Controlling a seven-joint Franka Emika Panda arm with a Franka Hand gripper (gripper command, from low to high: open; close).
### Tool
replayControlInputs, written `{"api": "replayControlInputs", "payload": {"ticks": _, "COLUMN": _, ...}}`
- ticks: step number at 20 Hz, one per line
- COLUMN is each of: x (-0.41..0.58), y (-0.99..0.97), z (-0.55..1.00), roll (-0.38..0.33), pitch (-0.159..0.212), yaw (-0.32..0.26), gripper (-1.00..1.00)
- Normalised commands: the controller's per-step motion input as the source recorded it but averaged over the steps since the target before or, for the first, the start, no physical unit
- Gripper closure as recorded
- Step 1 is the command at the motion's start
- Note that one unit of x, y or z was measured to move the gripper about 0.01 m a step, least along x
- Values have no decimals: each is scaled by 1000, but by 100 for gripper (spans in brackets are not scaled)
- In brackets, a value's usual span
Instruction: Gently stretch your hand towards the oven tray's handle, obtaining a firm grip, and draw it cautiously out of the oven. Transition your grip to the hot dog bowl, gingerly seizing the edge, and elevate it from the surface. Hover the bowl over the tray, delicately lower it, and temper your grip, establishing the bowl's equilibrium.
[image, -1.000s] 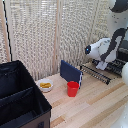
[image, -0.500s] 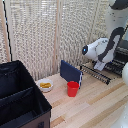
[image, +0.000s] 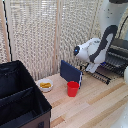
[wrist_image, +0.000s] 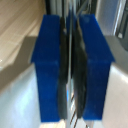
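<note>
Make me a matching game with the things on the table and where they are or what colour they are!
Things:
1. cup
2. hot dog bowl
3. upright panel
4. oven tray

Descriptions:
A. dark wire bars, at the exterior view's right
B. red
C. dark blue
D. off-white, with yellow food inside

Pairs: 1-B, 2-D, 3-C, 4-A

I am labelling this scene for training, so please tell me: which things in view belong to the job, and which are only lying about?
Belong to the job:
- flat dark wire oven tray
- boxy dark toaster oven
- small off-white bowl with yellow food
- white robot gripper

Only lying about:
- red plastic cup
- upright dark blue panel
- large black bin
</note>
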Motion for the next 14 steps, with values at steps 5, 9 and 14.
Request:
{"api": "replayControlInputs", "payload": {"ticks": 5, "x": 118, "y": 3, "z": -30, "roll": 74, "pitch": 14, "yaw": 38, "gripper": -100}}
{"api": "replayControlInputs", "payload": {"ticks": 9, "x": 111, "y": 153, "z": 310, "roll": 55, "pitch": 57, "yaw": 11, "gripper": -100}}
{"api": "replayControlInputs", "payload": {"ticks": 14, "x": 301, "y": 162, "z": 734, "roll": -35, "pitch": 2, "yaw": -64, "gripper": -100}}
